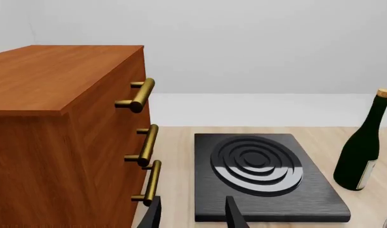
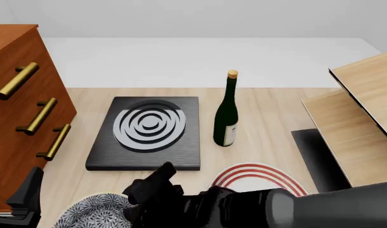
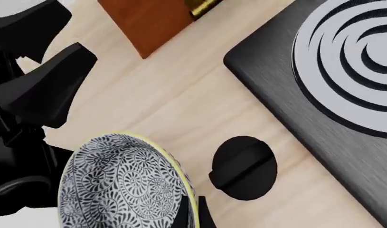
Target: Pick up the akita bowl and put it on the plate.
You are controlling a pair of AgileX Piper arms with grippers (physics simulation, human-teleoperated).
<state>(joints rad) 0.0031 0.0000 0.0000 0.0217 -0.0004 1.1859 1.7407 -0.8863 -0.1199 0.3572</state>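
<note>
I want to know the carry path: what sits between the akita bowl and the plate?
In the front view, the right arm lies across that stretch, covering the table between the bowl and the plate. Nothing else shows there.

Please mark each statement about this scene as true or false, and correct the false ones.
1. The wine bottle stands upright to the right of the black slab. True.
2. The akita bowl already sits on the plate. False: it is off the plate, to the left of it.
3. The right gripper is at the bowl's rim. True.
4. The wooden cabinet has silver handles. False: they are brass-coloured.
5. The left gripper holds the bottle. False: nothing is between its fingers.
</note>
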